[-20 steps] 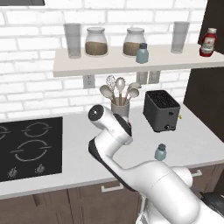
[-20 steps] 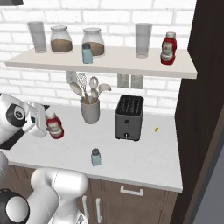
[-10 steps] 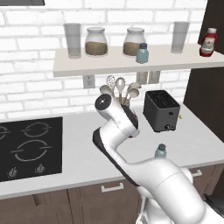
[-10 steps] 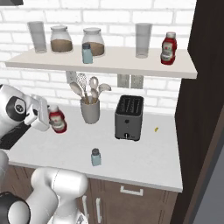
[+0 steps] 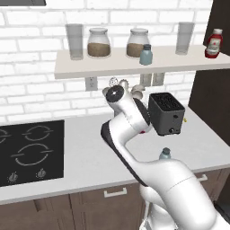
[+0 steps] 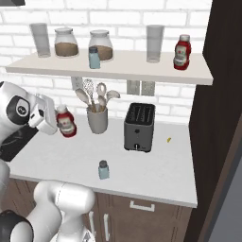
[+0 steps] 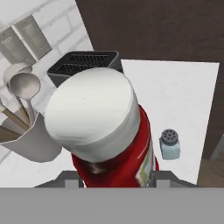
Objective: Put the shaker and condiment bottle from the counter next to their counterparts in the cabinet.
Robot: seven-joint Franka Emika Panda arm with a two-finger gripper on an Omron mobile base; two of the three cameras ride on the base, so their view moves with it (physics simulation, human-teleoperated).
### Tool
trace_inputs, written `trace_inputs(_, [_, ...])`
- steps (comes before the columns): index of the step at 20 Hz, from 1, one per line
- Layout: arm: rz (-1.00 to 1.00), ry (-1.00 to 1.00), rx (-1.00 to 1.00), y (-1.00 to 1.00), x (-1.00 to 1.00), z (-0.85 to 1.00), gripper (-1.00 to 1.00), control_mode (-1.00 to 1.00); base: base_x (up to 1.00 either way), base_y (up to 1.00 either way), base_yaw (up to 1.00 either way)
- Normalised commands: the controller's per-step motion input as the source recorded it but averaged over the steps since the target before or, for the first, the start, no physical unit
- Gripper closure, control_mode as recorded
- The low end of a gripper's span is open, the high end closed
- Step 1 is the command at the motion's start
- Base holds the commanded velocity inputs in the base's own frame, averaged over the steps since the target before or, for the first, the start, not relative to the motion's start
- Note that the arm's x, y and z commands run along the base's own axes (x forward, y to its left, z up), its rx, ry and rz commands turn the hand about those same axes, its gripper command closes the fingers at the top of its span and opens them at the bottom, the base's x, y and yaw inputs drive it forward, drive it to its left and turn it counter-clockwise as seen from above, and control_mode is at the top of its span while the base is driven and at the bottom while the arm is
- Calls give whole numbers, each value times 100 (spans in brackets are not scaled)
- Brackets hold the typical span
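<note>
My gripper [image 6: 60,124] is shut on the red condiment bottle [image 6: 66,123] and holds it upright just above the counter, left of the utensil crock. In the hand view the bottle [image 7: 114,131] and its pale cap loom large, with my gripper [image 7: 114,177] around its body. Only a sliver of red from the bottle [image 5: 143,131] peeks out behind my arm. The blue-grey shaker [image 6: 103,169] [image 5: 165,154] [image 7: 169,144] stands alone near the counter's front edge. On the beige shelf [image 6: 123,67] [image 5: 112,67] stand the matching shaker [image 6: 94,57] [image 5: 145,55] and matching red bottle [image 6: 181,52] [image 5: 214,43].
A black toaster [image 6: 139,126] [image 5: 166,112] sits behind the shaker. The utensil crock [image 6: 97,120] [image 7: 30,140] is right of the held bottle. Brown-filled jars [image 5: 99,42] and tall glasses [image 6: 154,43] share the shelf. A dark cabinet panel [image 6: 222,94] closes the right; the cooktop [image 5: 27,150] lies left.
My gripper has carried the red bottle upward and to the right, off the counter and closer to the utensil crock. The shaker has stayed put.
</note>
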Motion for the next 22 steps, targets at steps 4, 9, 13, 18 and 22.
trace_inputs(4, [0, -2, -2, -22, -3, 42, 100, -100, 0, 0, 0])
trace_inputs(9, [0, -4, -3, -22, -8, 41, 100, -100, 0, 0, 0])
trace_inputs(13, [0, -3, 0, -26, -8, 39, 100, -100, 0, 0, 0])
trace_inputs(18, [0, -1, 0, -24, -6, 40, 100, -100, 0, 0, 0])
trace_inputs(22, [0, 0, 0, -23, -1, 41, 100, -100, 0, 0, 0])
